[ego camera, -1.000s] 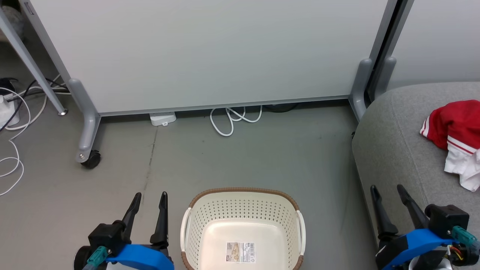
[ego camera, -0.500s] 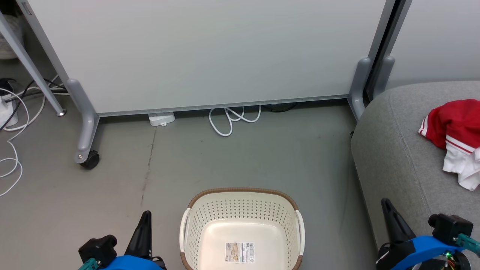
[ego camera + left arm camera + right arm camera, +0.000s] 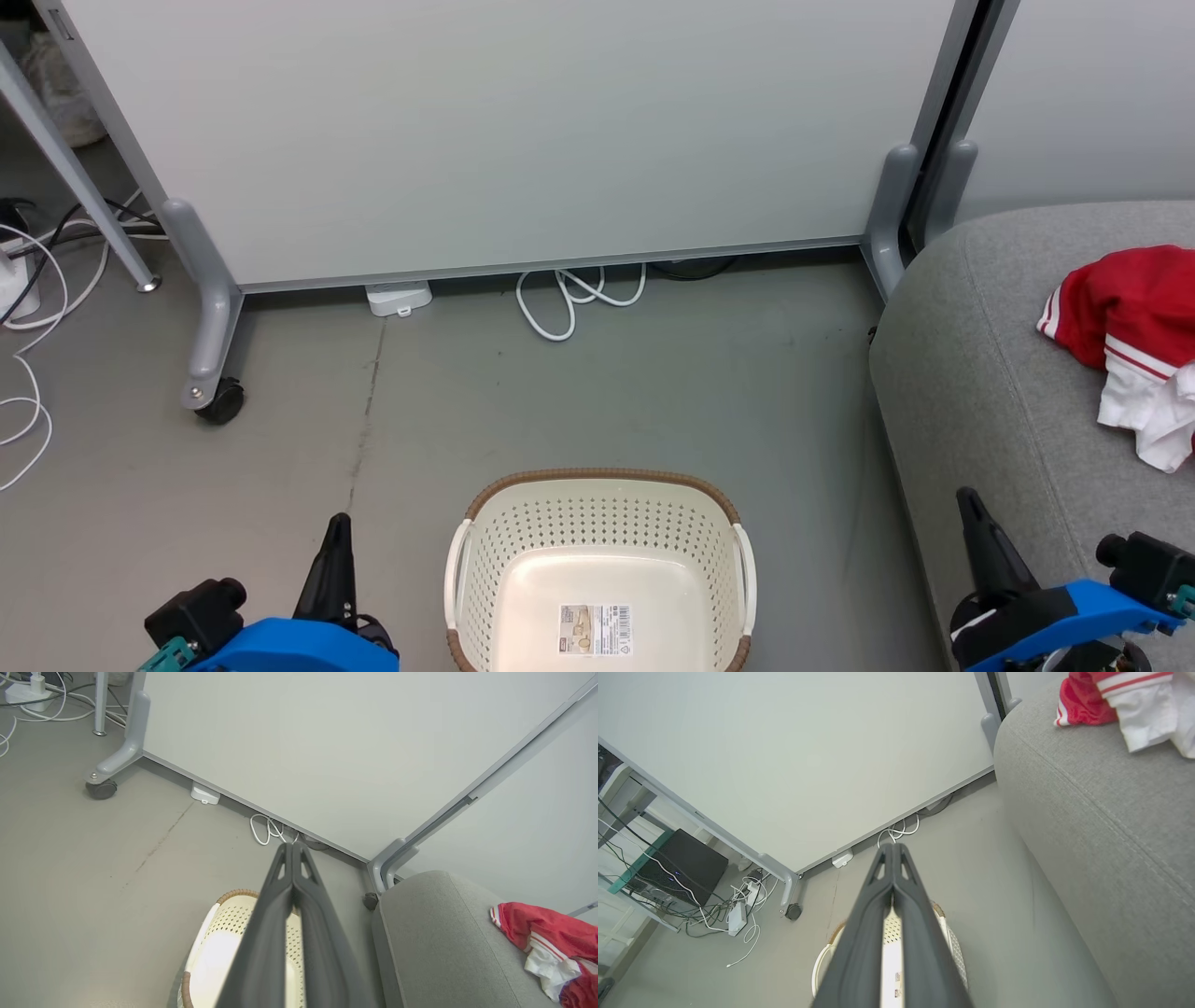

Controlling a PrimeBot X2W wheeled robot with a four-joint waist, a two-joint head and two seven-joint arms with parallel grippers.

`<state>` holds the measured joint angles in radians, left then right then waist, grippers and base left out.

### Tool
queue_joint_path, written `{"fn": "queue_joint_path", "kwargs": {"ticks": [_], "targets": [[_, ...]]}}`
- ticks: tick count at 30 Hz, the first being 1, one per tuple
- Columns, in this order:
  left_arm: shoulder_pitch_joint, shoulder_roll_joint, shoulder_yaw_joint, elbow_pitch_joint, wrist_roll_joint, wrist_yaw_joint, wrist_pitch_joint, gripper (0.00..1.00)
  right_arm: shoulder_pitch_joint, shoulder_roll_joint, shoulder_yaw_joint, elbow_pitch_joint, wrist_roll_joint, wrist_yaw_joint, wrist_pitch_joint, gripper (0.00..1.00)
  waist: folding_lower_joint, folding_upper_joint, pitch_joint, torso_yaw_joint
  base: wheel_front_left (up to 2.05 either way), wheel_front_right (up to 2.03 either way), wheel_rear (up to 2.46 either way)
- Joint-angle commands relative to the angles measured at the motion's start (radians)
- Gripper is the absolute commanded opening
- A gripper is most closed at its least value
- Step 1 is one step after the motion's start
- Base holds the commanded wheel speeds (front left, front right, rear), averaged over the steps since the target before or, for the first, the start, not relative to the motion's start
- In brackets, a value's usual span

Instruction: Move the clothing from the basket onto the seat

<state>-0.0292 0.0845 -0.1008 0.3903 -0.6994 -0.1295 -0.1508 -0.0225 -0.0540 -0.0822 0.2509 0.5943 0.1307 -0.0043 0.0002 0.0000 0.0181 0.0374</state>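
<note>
Red fabric with white stripes and trim, the clothing [image 3: 1120, 313] lies crumpled in a loose heap on the large light-grey upholstered seat [image 3: 980, 401], toward the right edge of my head camera. A white panel spills out below the red folds, and thin red-and-white bands run along one hem; the heap is too bunched for me to read any print on it. The oval cream-white plastic basket [image 3: 597, 478], with perforated walls, a brown woven-look rim and white side handles, stands on the grey floor [image 3: 653, 392] to the left of the seat and apart from it. Its bare bottom shows a paper label [image 3: 596, 628]. My left gripper [image 3: 337, 527] hangs low beside the basket's left handle, its two long dark fingers pressed together tip to tip. My right gripper [image 3: 967, 504] sits by the seat's near front edge, well short of the clothing, its fingers likewise closed tight on themselves.
</note>
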Motion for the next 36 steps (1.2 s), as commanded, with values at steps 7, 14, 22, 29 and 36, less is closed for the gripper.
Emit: {"fn": "queue_joint_path", "kwargs": {"ticks": [7, 14, 22, 29, 36], "targets": [[-0.038, -0.003, 0.031, -0.032, -0.11, -0.001, 0.029, 0.0, -0.036, 0.0, -0.006, -0.016, 0.123, 0.0, 0.013, 0.0, -0.0001, 0.0, -0.001, -0.003, 0.0, 0.0, 0.0], [-0.044, -0.005, 0.051, -0.045, -0.197, -0.001, 0.054, 0.0, -0.043, 0.001, -0.009, -0.016, 0.22, 0.0, 0.025, 0.0, -0.0001, 0.0, -0.002, -0.005, 0.0, 0.0, 0.0], [-0.051, -0.008, 0.072, -0.058, -0.29, -0.001, 0.08, 0.0, -0.05, 0.001, -0.012, -0.015, 0.323, 0.0, 0.037, 0.0, -0.0001, 0.0, -0.003, -0.008, 0.0, 0.0, 0.0], [-0.054, -0.011, 0.088, -0.069, -0.365, -0.001, 0.103, 0.0, -0.055, 0.001, -0.015, -0.014, 0.405, 0.0, 0.047, 0.0, -0.0001, 0.0, -0.004, -0.011, 0.0, 0.0, 0.0], [-0.058, -0.013, 0.105, -0.08, -0.435, -0.001, 0.123, 0.0, -0.06, 0.002, -0.017, -0.013, 0.484, 0.0, 0.056, 0.0, -0.0001, 0.0, -0.005, -0.013, 0.0, 0.0, 0.0]]}}
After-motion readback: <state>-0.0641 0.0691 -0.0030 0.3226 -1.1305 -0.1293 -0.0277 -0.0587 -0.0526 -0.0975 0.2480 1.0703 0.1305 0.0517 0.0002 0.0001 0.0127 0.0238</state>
